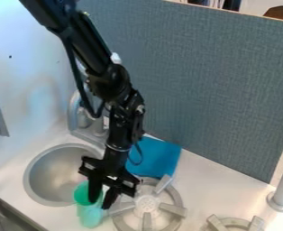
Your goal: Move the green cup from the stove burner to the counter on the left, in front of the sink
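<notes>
Green cup (90, 215) beside burner (147, 204), pincer (100, 204) at rim.

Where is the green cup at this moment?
In the camera view, the green cup is at the lower left, between the round sink and the burner in front of the blue cloth, right at the tool.
</notes>
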